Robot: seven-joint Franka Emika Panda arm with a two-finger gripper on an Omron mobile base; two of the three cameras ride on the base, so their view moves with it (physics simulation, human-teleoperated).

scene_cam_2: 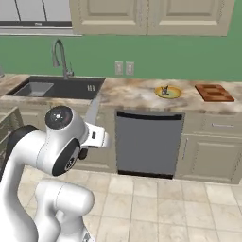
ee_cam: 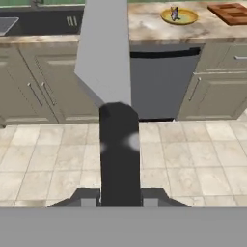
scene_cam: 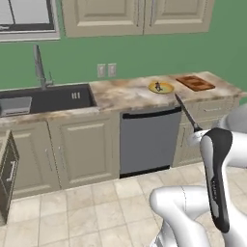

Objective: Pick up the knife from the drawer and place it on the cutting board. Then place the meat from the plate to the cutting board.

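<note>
My gripper [ee_cam: 119, 200] is closed tight on the black handle of the knife [ee_cam: 108, 62], and the broad silver-grey blade points up and away from me toward the counter. In the left base view the knife [scene_cam: 186, 113] stands up from my hand in front of the cabinets, to the right of the dishwasher [scene_cam: 148, 140]. In the right base view its blade [scene_cam_2: 93, 111] rises just left of the dishwasher [scene_cam_2: 147, 142].

The cutting board [scene_cam_2: 214, 92] lies on the marble counter [scene_cam_2: 137, 94] at the far right. The plate [scene_cam_2: 168, 91] sits just left of it, apart from it, with the small dark meat [scene_cam_2: 165, 90] resting on it. The sink [scene_cam_2: 56, 87] and its faucet [scene_cam_2: 59, 56] are well off to the left. I am standing back from the counter, over the tiled floor [ee_cam: 193, 154].
</note>
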